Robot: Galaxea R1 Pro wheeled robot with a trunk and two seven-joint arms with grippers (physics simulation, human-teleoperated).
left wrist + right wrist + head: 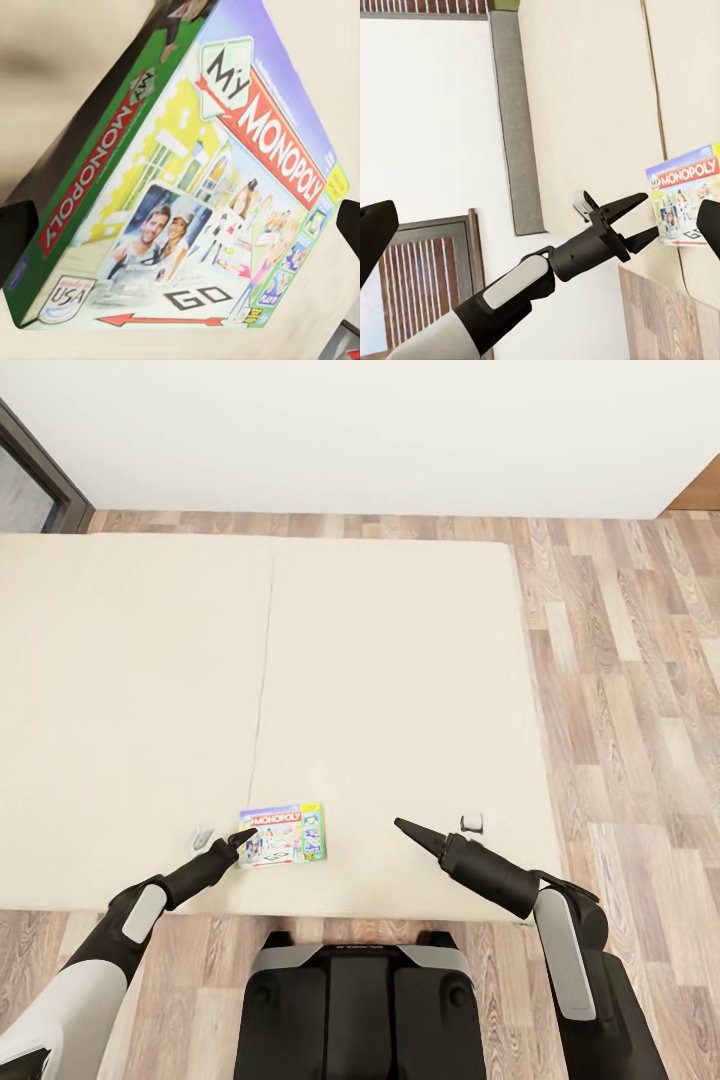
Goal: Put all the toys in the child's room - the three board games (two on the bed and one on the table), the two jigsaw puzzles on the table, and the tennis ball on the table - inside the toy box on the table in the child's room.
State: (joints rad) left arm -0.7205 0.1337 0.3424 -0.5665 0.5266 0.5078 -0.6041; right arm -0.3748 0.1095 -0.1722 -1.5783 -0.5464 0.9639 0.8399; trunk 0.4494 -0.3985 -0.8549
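Head view: a large low bed [380, 690] with a plain cream-beige cover is seen spread across the middle, its near edge running just ahead of the robot's black base [360, 1010]. Wood-plank floor [640, 690] is left open along the bed's right side and in a narrow strip before the white wall [380, 430] beyond. A thin rectangular board game box [283, 835] with a white, red and yellow Monopoly cover is found lying flat on the cover, close to that near edge. The left gripper [243, 843] is placed at the box's left edge, and its black fingers are shown spread apart in the right wrist view [639, 219], nothing clamped; whether a tip touches the box cannot be told. The right gripper [402, 825] is held over bare cover, well right of the box; how far it is parted cannot be judged from here. In the left wrist view the box [202, 195] is seen close up between the two dark fingertips [16, 232].
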